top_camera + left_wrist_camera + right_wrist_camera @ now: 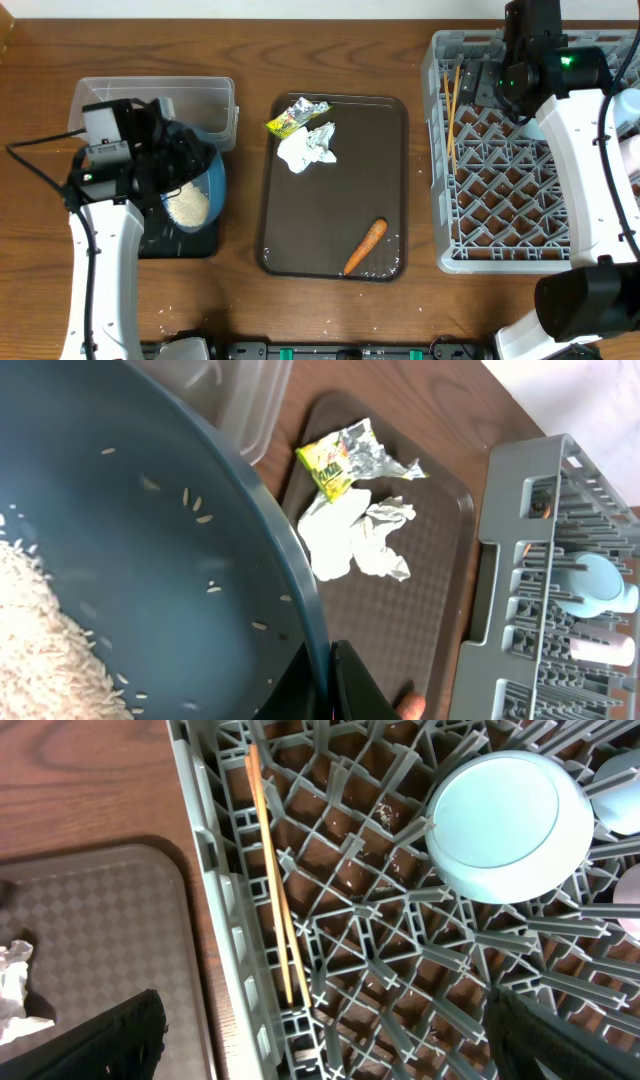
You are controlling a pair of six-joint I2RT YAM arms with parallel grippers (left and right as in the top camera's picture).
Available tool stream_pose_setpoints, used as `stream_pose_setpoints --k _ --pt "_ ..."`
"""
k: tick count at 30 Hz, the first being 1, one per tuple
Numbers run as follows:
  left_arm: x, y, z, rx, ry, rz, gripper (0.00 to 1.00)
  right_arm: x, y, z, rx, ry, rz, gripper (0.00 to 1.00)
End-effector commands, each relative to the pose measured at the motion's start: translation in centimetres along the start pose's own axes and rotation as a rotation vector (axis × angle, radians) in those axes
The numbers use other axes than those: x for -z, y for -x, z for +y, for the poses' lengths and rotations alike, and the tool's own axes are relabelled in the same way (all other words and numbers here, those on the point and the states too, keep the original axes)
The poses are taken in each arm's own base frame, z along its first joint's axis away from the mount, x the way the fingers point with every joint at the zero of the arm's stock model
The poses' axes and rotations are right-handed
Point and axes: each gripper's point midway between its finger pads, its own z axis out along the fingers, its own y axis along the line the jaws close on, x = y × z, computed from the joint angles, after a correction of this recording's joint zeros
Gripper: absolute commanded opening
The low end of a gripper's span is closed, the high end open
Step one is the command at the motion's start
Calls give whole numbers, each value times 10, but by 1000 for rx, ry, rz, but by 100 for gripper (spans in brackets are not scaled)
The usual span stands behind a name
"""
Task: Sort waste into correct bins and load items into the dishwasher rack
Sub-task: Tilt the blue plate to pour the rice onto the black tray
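My left gripper (328, 680) is shut on the rim of the large blue plate (200, 180). It holds the plate tilted over the black tray (195, 245), next to the clear tub (205, 95). White rice (187, 207) lies piled on the plate's low side (40, 630). The foil wrapper (295, 117), tissue (310, 147) and carrot (365, 245) lie on the brown tray. My right gripper (325, 1040) is open and empty above the grey rack (500, 190). The rack holds the chopsticks (275, 890), the upturned light-blue bowl (497, 825) and a white cup (598, 651).
The brown serving tray (340, 190) sits in the middle, between the bins and the rack. A few loose rice grains (175, 320) lie on the wooden table near the front left. My right arm covers the rack's right side in the overhead view.
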Motion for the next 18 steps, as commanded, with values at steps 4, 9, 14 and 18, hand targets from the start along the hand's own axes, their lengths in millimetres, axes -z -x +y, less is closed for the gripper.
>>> stream_pose_setpoints --k 4,9,14,18 --pt "12 4 -8 28 -100 -1 6 3 0 1 -7 2 -7 99" --pt "19 4 -15 59 -191 14 6 3 0 1 -7 2 -7 99" --pt "27 6 -11 100 -235 13 6 3 0 1 -7 2 -7 99" --pt "32 6 -1 136 -228 11 6 3 0 1 -7 2 -7 99"
